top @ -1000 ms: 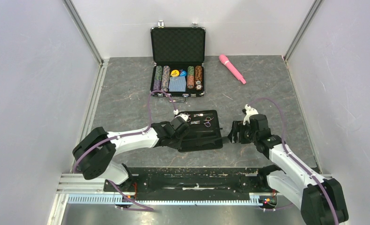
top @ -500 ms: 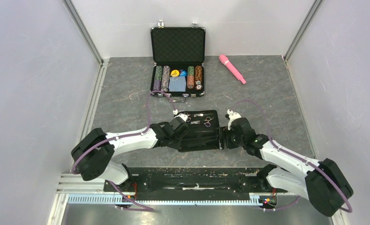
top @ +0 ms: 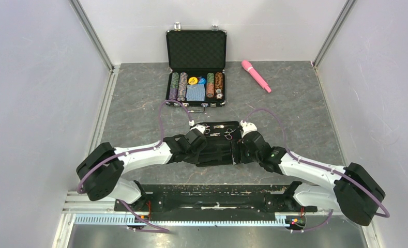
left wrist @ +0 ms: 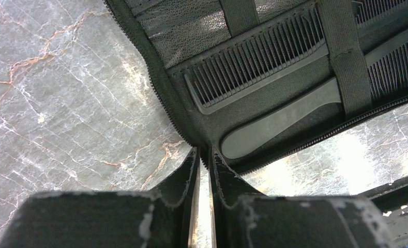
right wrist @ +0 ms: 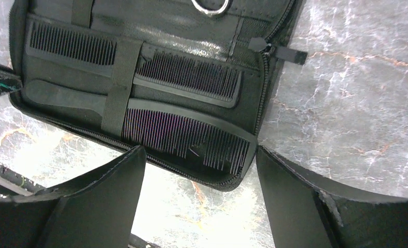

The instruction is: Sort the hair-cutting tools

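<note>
Grey marbled desk (top: 305,113) bears a black pouch (left wrist: 186,31) near its front edge; left gripper (left wrist: 204,151) pinches the pouch rim, right gripper (right wrist: 199,155) spread over two combs (right wrist: 189,77).

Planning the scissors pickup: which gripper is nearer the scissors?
Right. The right gripper hangs open at the pouch edge on the side of the scissors; the left gripper pinches the opposite edge, farther off.

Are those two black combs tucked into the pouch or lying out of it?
In. Both long black plastic combs sit inside the open black fabric zip pouch, each passing under an elastic strap.
</note>
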Motion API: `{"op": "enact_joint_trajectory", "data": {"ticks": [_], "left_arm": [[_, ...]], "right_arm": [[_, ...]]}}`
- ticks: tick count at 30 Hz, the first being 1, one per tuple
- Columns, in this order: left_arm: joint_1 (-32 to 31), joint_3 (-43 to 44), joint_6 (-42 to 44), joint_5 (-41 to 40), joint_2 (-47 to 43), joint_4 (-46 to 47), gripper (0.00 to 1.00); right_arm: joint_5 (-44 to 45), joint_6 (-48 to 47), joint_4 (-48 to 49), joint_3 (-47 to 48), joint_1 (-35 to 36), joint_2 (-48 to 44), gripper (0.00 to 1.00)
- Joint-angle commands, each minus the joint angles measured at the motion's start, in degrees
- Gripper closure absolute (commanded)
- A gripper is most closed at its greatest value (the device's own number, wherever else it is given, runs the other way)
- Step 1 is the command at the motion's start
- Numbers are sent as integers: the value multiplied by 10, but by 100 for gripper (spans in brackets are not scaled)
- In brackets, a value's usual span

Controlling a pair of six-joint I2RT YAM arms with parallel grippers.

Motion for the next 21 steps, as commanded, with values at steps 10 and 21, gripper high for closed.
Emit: {"op": "enact_joint_trajectory", "data": {"ticks": [10,21], "left_arm": [[4,-8,-26,-15,-22,24,84],[9,-11,-27,-11,-23,28,84]], "right_arm": [[73,-1,-28,47,4,-37,19],[21,17,-4,26,5,-6,21]]}}
